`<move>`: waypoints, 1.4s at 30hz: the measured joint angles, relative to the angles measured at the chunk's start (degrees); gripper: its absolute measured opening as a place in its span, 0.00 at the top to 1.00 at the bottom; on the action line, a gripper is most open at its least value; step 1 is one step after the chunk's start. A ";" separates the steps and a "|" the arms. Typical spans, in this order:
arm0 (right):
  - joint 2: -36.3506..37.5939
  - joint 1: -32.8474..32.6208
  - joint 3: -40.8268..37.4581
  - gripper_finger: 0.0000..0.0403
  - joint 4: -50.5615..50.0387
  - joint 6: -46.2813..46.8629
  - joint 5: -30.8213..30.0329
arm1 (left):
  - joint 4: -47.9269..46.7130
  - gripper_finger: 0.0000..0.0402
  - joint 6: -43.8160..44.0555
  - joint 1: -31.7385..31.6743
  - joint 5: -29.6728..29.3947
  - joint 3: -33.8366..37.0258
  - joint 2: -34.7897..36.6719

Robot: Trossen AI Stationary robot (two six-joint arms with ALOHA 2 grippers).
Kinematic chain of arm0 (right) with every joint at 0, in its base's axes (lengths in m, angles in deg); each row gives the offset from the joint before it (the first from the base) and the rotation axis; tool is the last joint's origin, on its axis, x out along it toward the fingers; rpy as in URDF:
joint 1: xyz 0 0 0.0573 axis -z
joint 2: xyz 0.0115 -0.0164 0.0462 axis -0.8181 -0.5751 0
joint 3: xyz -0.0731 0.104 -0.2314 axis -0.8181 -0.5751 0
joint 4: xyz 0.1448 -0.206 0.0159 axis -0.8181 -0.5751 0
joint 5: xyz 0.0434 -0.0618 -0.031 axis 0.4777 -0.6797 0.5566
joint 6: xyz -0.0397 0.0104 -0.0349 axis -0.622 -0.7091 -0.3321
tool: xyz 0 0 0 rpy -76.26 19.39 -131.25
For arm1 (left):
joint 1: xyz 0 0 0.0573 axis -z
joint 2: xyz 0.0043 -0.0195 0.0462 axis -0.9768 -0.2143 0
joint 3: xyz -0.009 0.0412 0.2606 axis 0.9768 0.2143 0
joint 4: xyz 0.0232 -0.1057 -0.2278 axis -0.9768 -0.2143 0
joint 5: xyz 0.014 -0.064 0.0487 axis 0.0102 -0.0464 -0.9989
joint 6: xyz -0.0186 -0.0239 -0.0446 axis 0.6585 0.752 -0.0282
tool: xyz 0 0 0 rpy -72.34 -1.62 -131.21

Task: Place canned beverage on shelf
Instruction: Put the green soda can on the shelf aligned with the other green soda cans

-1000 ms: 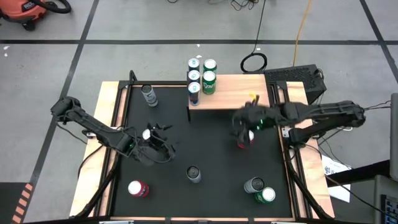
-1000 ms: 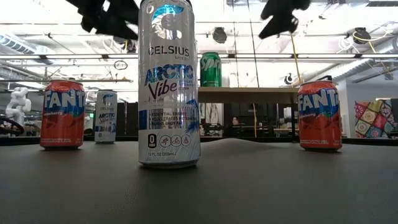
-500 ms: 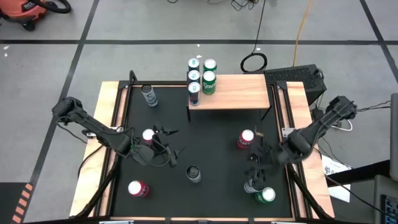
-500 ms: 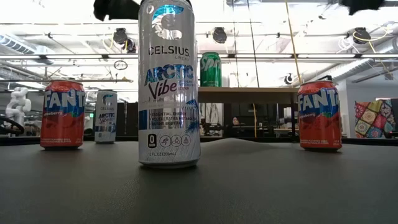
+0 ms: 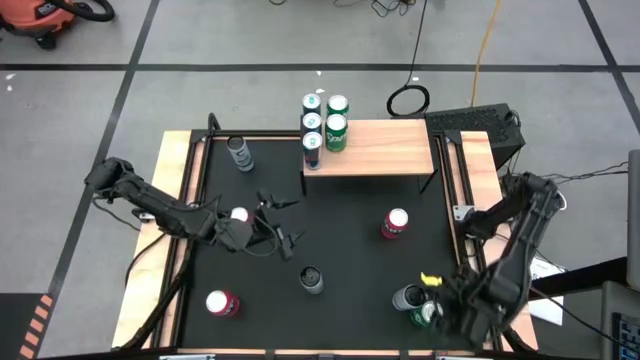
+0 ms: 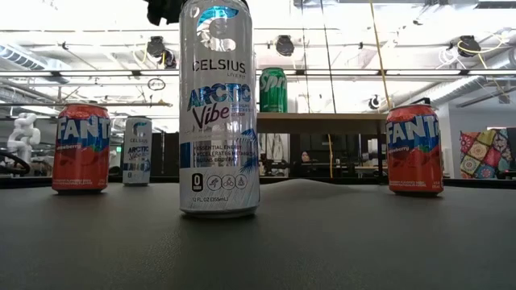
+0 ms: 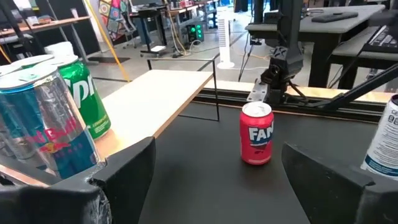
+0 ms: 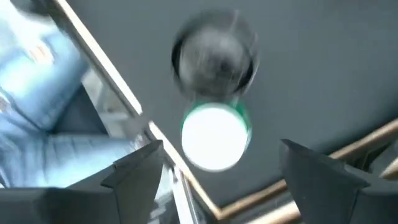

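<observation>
- Overhead, a black worktop (image 5: pixel 340 250) edged with light wood rails is seen, with two dark arms reaching in from the left and right sides.
- A light-wood shelf (image 5: pixel 385 148) on thin black legs is set at the far edge of the worktop; five cans are clustered at its left end, among them a green Sprite can (image 5: pixel 335 131) and a blue can (image 5: pixel 311 149).
- The left gripper (image 5: pixel 283 222) is held above the worktop left of centre, its fingers (image 7: pixel 127 171) spread apart and grasping nothing; a white-topped can (image 5: pixel 238 217) is seen just beside it.
- The right gripper (image 5: pixel 452 312) is positioned over the near right corner, fingers (image 8: pixel 140 165) released and empty, above a green-rimmed can (image 8: pixel 215 135) and a grey-topped can (image 8: pixel 214 61) standing side by side.
- A red Fanta can (image 5: pixel 395 223) is placed right of centre, in front of the shelf.
- A tall silver Celsius can (image 6: pixel 219 109) is standing near the front middle.
- Another red can (image 5: pixel 221 303) is found at the near left, and a further silver can (image 5: pixel 239 152) at the far left.
</observation>
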 joint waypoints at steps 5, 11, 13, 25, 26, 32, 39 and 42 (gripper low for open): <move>-5.02 -2.41 0.00 0.25 1.98 1.16 2.86 | 0.00 0.13 -0.05 -2.84 0.29 0.00 0.00; -8.14 -2.63 -0.04 0.21 2.43 -0.42 2.38 | -0.02 0.13 0.37 -5.29 4.83 0.00 0.00; -8.87 -2.63 -0.04 0.19 2.37 -0.61 1.04 | 0.00 0.13 0.37 -5.57 7.99 0.00 0.00; -9.37 -1.52 -0.11 0.09 -1.26 0.31 -2.98 | -0.56 0.13 0.37 -5.49 9.89 0.00 0.00; -9.37 -1.54 -0.11 0.09 -1.11 0.31 -2.98 | -0.72 0.13 0.37 -5.49 9.89 0.00 0.00; -11.68 -1.56 -0.11 0.10 -0.97 -0.29 -1.90 | -1.24 0.13 0.48 -4.71 9.89 0.00 0.00; -13.76 -1.56 -0.13 0.10 -1.09 -2.73 -1.56 | -1.34 0.13 0.50 -3.56 9.93 0.00 0.02; -13.76 -1.69 -0.13 0.11 -1.33 -2.88 -1.59 | -1.33 0.13 0.50 -3.59 9.93 0.00 0.02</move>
